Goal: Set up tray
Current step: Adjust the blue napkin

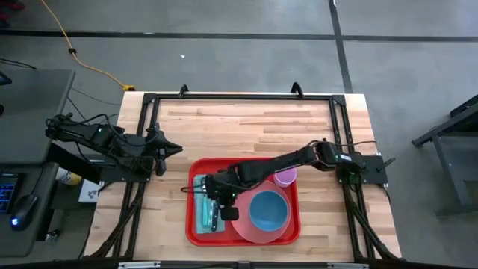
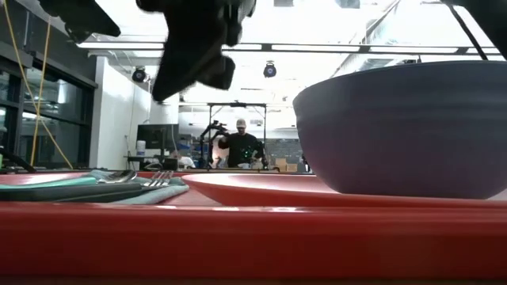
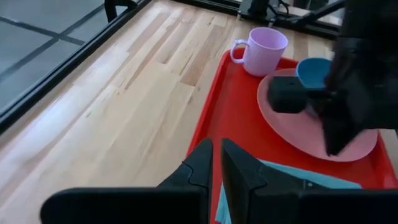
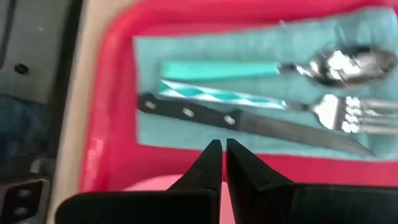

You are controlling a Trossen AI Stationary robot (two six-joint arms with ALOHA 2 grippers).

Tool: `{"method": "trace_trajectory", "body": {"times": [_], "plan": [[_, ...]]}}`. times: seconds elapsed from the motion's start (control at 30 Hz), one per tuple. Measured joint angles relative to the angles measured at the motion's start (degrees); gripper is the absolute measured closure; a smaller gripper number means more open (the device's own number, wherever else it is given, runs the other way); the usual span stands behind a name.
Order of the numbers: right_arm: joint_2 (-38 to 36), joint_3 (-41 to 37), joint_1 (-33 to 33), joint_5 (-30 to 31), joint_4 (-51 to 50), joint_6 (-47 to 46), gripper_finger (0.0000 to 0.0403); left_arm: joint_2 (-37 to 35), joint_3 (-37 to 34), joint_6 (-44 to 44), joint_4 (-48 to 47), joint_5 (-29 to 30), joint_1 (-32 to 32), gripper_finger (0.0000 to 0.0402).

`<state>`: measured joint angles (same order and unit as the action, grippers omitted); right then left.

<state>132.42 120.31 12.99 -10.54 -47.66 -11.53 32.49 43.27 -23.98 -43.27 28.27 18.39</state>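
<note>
The red tray lies at the table's near middle. On its left part lies a teal napkin bearing a teal-handled spoon, a striped-handled fork and a black-handled knife. On its right part a blue bowl stands on a pink plate, and a lilac mug stands at the far right corner. My right gripper hovers shut and empty above the tray, between napkin and plate. My left gripper waits over the table's left edge, shut and empty.
A black frame rail runs round the table. Bare wood fills the far half beyond the tray. In the low view a person stands far off in the room behind the table.
</note>
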Motion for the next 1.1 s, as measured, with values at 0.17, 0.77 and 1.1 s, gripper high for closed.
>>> {"method": "trace_trajectory", "body": {"times": [0.17,0.77,1.1], "plan": [[-0.04,1.67,3.84,1.67,1.80,-1.33,0.0403,0.02,0.00,-2.24,-0.08,0.02,-0.02,0.0341],[4.74,1.25,8.20,3.48,10.08,-12.16,0.0403,4.63,-0.02,-5.85,-0.20,-2.09,-0.02,0.0341],[6.32,1.35,8.42,4.52,10.35,-16.06,0.0403,4.37,-0.02,-4.75,-0.20,-3.32,0.00,0.0341]]}}
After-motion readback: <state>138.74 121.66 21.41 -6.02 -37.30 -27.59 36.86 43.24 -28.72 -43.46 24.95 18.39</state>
